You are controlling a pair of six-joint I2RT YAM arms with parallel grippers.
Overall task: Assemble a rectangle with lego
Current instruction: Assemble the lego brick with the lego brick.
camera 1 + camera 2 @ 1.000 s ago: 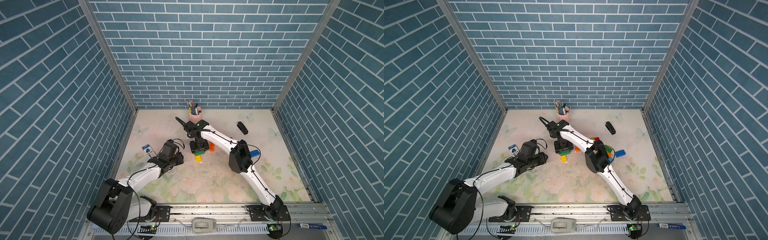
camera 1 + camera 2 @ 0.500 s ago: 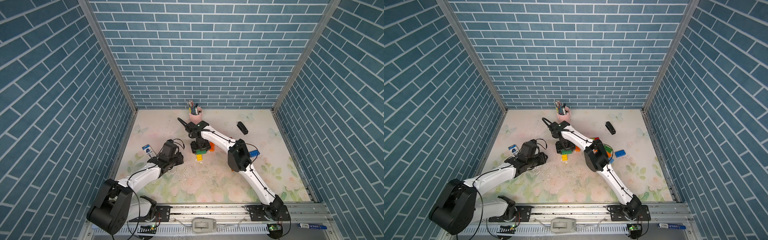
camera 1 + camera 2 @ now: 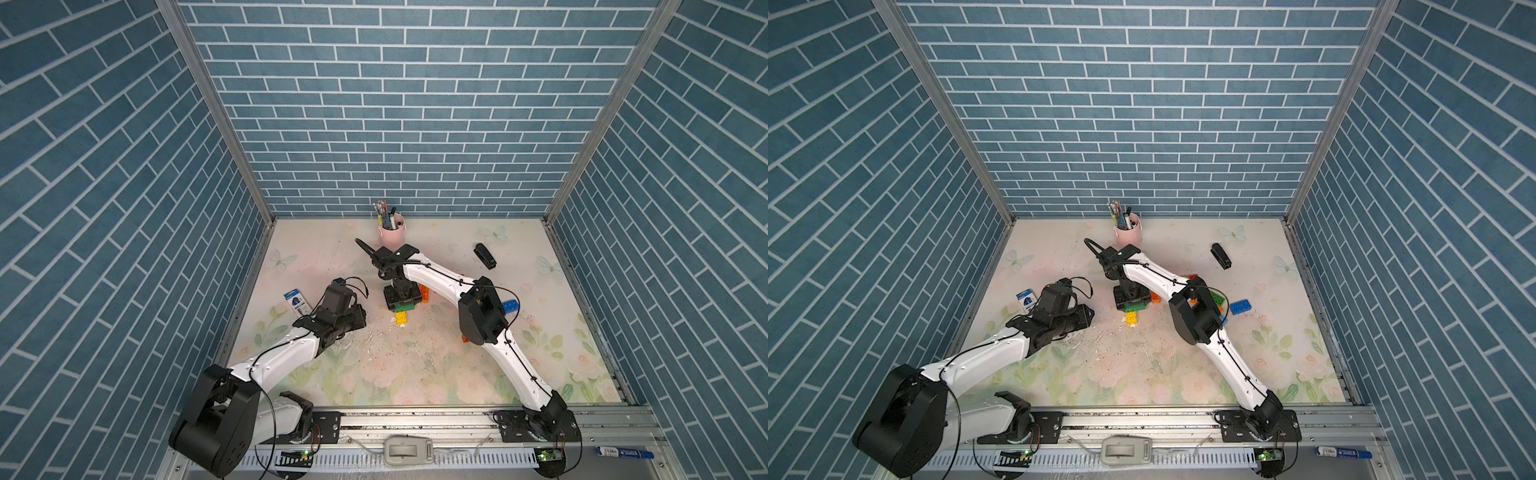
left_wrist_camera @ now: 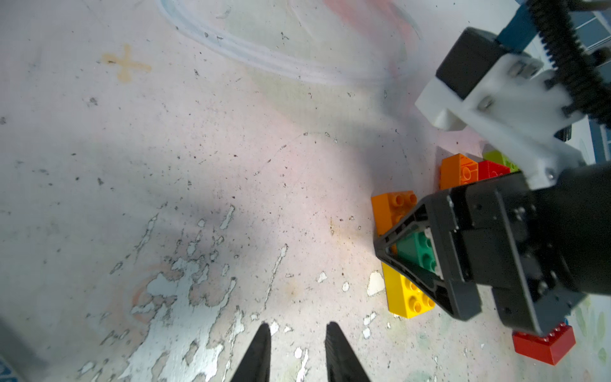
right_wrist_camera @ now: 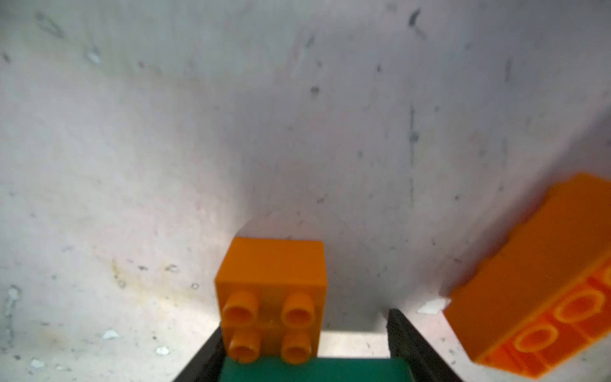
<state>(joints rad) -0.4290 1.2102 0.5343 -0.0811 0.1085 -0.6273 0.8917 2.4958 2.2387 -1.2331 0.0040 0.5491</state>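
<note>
Hardly anything shifts: the right gripper stays astride the dark green studded plastic brick at the middle of the floral bench. That brick apparently bridges the orange brick and the yellow brick. Clamped or released, I cannot tell. The left gripper waits closed and empty, and the rectangle is barely begun.

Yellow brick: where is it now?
Mid-table in both top views, the yellow brick adjoins the green brick under the right gripper, on the robot's side.

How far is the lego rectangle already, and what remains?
Done: orange plastic brick, green plastic brick and yellow plastic brick sit in one line. In hand: right jaws straddle the green brick. Remaining: loose blue brick, red brick and lime brick to add; left jaws shut, empty.
</note>
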